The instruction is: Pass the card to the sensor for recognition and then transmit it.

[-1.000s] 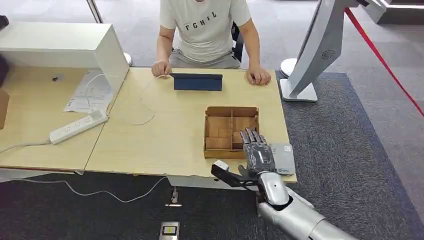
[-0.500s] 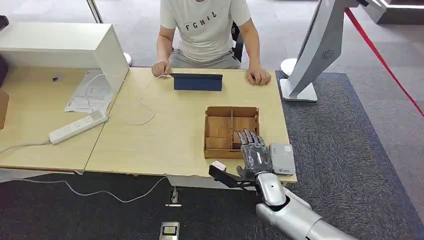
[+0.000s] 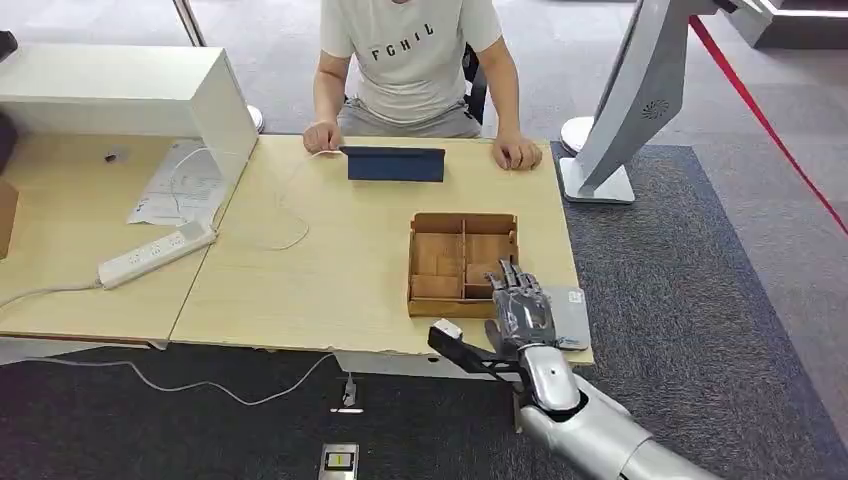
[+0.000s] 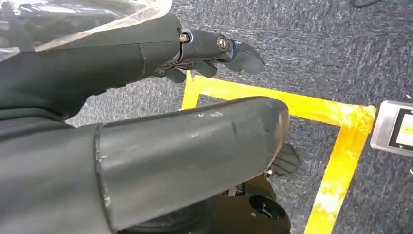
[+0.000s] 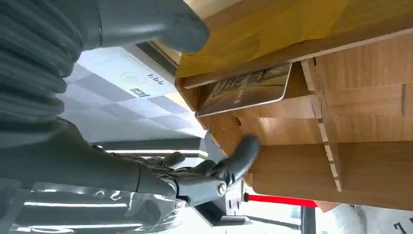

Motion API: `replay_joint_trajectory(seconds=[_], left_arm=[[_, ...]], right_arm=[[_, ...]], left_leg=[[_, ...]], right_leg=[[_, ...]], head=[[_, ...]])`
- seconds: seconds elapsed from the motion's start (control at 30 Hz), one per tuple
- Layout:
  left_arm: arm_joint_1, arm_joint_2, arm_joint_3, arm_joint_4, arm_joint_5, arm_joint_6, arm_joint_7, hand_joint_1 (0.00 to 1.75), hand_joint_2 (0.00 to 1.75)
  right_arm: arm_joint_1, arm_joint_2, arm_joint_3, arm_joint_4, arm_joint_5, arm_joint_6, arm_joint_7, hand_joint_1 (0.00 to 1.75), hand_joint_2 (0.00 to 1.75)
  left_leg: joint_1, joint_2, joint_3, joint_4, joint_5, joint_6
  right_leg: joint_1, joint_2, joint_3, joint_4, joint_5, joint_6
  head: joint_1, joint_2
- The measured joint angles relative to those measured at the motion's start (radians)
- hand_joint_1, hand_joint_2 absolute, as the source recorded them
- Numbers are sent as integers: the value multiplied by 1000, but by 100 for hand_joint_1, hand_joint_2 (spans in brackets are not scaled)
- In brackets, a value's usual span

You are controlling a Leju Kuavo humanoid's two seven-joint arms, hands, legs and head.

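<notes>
A brown divided cardboard box [image 3: 412, 268] stands on the table's near right part. A gold card [image 5: 246, 90] leans inside one of its near compartments. A grey flat sensor [image 3: 573, 314] lies on the table just right of the box. My right hand [image 3: 520, 306] hovers over the box's near right corner and partly over the sensor. Its fingers are spread and point into the box. In the right wrist view the thumb [image 5: 180, 24] and a dark finger [image 5: 241, 153] stand on either side of the card, apart from it. My left hand [image 4: 146, 146] hangs over the floor holding nothing.
A person [image 3: 410, 55] sits at the far side with both hands on the table, behind a dark blue tablet case [image 3: 396, 163]. A power strip [image 3: 157, 253], papers and a white cabinet [image 3: 130, 90] lie at the left. A white stand [image 3: 630, 110] rises at the right.
My right hand has shifted slightly right, now covering part of the sensor, with its fingertips reaching over the box's near right compartment.
</notes>
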Motion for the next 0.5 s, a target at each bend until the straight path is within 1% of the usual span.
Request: replay_joint_trajectory(seconds=[0.37, 0.5], left_arm=[[0, 4, 0, 0, -3, 3, 10, 0, 0], [0, 4, 0, 0, 0, 20, 12, 0, 0]], right_arm=[[-7, -15, -1, -16, -3, 3, -7, 175, 175], [-7, -16, -1, -18, -1, 3, -13, 175, 175]], left_leg=[[0, 0, 0, 0, 0, 0], [0, 0, 0, 0, 0, 0]], right_leg=[[0, 0, 0, 0, 0, 0], [0, 0, 0, 0, 0, 0]], head=[[0, 0], [0, 0]])
